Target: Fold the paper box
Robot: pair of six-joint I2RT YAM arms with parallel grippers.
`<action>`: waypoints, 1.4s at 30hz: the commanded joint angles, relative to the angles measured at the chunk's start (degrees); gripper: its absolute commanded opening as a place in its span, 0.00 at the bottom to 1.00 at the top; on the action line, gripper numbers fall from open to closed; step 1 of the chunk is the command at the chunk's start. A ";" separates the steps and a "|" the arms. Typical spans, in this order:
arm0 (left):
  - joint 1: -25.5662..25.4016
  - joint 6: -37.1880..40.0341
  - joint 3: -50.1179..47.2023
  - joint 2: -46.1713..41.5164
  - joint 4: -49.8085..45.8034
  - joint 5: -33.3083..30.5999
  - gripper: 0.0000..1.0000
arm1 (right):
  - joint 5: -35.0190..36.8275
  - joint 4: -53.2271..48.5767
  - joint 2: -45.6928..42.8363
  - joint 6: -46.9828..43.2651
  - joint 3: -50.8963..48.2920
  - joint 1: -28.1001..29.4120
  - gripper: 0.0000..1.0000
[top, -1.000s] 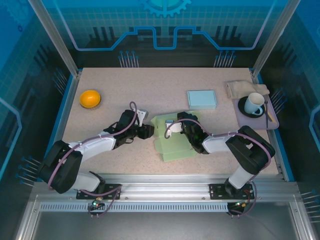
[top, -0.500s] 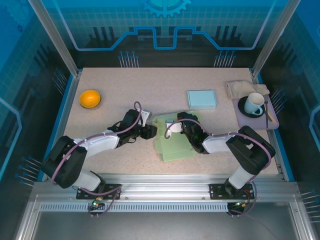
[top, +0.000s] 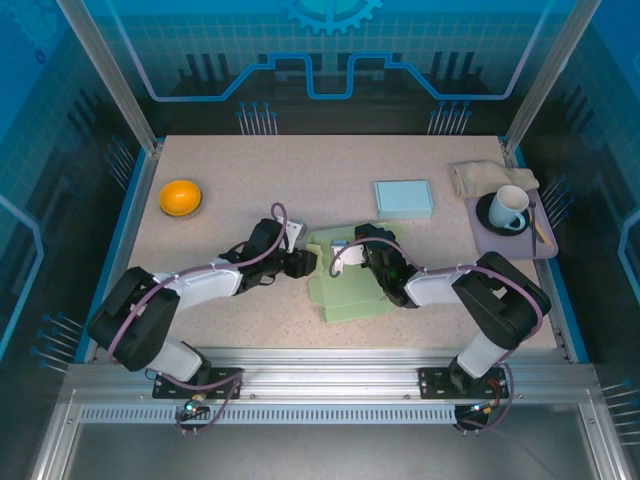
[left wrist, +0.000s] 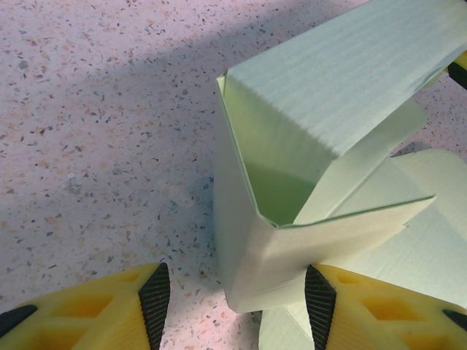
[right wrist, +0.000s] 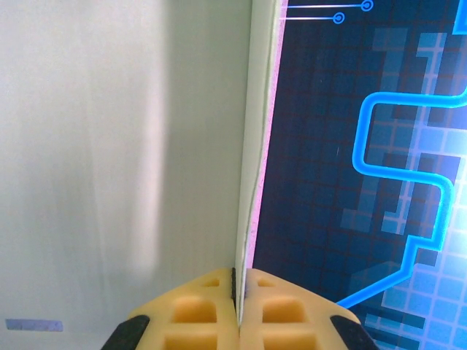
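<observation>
the paper box sits mid tabletop, only part folded: one corner stands up, the rest lies flat. my right gripper pinches one wall tight; my left gripper is half open around that corner.

paper box: pale green | table: speckled beige | bowl: orange | left end effector: yellow, black pads

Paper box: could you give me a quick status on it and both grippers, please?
Right gripper shut on one panel. Left gripper open, straddling a corner. Paper box partly erected, flaps unfolded. Orange bowl well apart.
</observation>
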 commanded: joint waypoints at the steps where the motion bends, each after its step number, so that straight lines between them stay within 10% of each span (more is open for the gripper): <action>1: -0.73 -0.12 2.38 1.63 1.31 -0.32 0.55 | -0.02 -3.07 -0.74 0.19 -0.13 1.15 0.00; 35: -2.67 4.05 9.87 12.84 6.17 -15.89 0.52 | -2.41 -8.43 -1.10 2.21 0.01 0.70 0.00; 42: -4.23 0.97 13.43 15.84 -4.40 -29.04 0.37 | -0.97 -8.65 -1.18 2.82 0.50 -0.75 0.00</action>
